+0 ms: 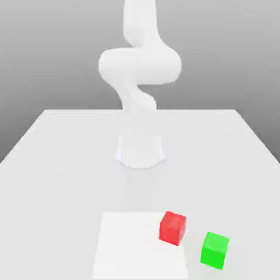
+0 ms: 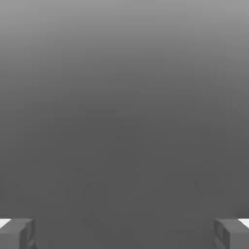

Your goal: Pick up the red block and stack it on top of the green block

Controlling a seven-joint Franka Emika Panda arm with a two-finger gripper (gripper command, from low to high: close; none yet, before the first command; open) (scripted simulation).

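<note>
Red block (image 1: 173,228) is resting on the large pale table (image 1: 60,191), toward the near edge in the exterior view; it is sitting at the exterior-view right edge of a brighter white square patch (image 1: 139,246), overlapping that edge, and is showing its top and two side faces. The green block (image 1: 215,251) is lying near it, toward the exterior view's right and a little closer to the camera; the two blocks are standing apart, with a strip of table between them, and both are sitting turned at an angle to the table's edges. The white Franka Emika Panda arm (image 1: 140,65) is rising from its base (image 1: 140,152) well behind the blocks; in the hand view, the two-finger gripper (image 2: 124,234) is holding its fingers wide apart, with nothing between them; plain grey is spreading behind them.
</note>
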